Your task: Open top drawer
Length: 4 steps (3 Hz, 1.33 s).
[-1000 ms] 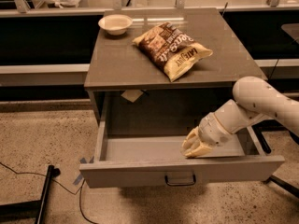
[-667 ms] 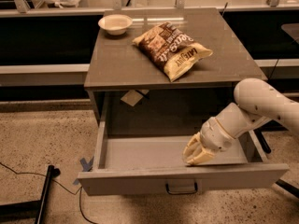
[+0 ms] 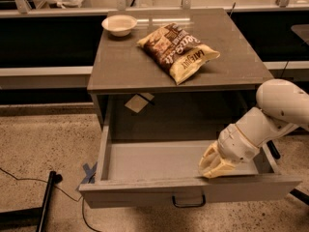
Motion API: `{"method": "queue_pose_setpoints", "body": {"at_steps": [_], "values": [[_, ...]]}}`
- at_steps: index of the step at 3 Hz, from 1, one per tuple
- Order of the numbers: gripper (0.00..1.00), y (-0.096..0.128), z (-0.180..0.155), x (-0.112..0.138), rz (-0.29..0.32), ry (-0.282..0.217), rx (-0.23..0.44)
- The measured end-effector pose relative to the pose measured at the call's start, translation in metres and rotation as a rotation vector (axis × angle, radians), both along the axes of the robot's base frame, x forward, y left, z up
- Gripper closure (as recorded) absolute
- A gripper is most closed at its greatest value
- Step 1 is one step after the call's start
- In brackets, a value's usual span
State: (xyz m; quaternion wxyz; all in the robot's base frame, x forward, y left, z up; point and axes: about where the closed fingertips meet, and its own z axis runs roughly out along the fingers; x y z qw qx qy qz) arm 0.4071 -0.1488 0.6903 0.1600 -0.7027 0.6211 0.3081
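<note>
**Drawer's open, tool parked at its front edge**

Camera view: your top drawer (image 3: 154,161) sits well out from under the tabletop (image 3: 125,66), with the plain grey tray in full sight. The little black handle (image 3: 188,203) is centred on the front panel, and nothing is touching it. Your tool (image 3: 213,170) is inside the drawer on the right, low down and right against the inner side of the front panel. The white arm (image 3: 270,115) comes in from the right. The tool is clenched.

Up on the tabletop you've got a chip bag (image 3: 178,50) near the middle and a small white bowl (image 3: 119,24) at the back left corner, the two close together. A scrap of paper (image 3: 139,102) shows in the drawer at the back left.
</note>
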Motion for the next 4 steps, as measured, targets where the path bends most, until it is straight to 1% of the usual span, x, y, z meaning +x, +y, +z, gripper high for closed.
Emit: {"method": "queue_pose_setpoints", "body": {"at_steps": [1, 2, 3, 4], "values": [[1.0, -0.012, 0.017, 0.002, -0.021, -0.048, -0.01], [1.0, -0.026, 0.041, 0.014, -0.055, -0.132, -0.013], [1.0, -0.034, 0.06, 0.03, -0.08, -0.206, -0.006], [0.82, -0.032, 0.062, 0.037, -0.081, -0.213, 0.004]]}}
